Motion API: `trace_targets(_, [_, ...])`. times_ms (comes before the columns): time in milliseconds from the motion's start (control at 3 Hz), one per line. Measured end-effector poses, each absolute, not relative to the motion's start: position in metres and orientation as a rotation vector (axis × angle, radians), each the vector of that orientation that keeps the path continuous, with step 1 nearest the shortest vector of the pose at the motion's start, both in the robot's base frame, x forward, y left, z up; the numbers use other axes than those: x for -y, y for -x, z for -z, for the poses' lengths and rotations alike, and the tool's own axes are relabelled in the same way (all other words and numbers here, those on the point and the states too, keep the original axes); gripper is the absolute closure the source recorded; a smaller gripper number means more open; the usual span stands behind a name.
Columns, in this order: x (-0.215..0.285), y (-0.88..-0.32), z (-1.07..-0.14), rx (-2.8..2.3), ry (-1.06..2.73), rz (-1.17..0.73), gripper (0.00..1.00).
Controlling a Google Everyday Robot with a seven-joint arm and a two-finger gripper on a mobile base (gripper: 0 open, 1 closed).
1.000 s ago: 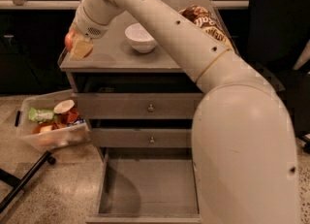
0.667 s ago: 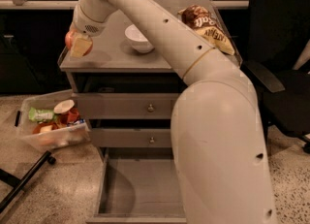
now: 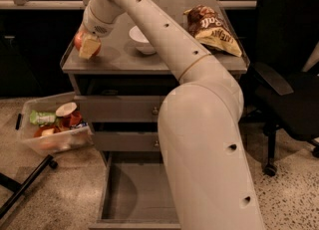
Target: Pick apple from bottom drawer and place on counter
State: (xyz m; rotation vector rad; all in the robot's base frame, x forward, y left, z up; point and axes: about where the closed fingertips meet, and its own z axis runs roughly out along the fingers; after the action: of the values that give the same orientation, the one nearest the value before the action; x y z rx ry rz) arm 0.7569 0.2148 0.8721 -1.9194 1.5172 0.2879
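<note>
My gripper (image 3: 86, 45) is over the front left corner of the grey counter (image 3: 164, 58), opening around the small red-orange apple (image 3: 80, 40). The apple sits between a pale finger (image 3: 89, 48) in front and the counter's left edge, at or just above the surface. My long white arm reaches from the lower right up to that corner. The bottom drawer (image 3: 135, 194) is pulled open below, its bare grey floor showing to the left of my arm.
A white bowl (image 3: 141, 38) sits mid-counter and a brown chip bag (image 3: 212, 29) at its right. Two shut drawer fronts with knobs (image 3: 155, 110) are above the open one. A clear bin of food packets (image 3: 54, 127) is on the floor left; a black chair (image 3: 286, 74) right.
The gripper with the apple has moved slightly down and to the right, in from the counter's left edge, and the arm's big lower link has swung left across the view.
</note>
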Motion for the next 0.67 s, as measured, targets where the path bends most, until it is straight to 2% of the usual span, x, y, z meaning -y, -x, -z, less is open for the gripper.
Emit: trace_targets(667, [-0.2127, -0.7630, -0.8541, -1.526, 1.942, -0.363, 0.36])
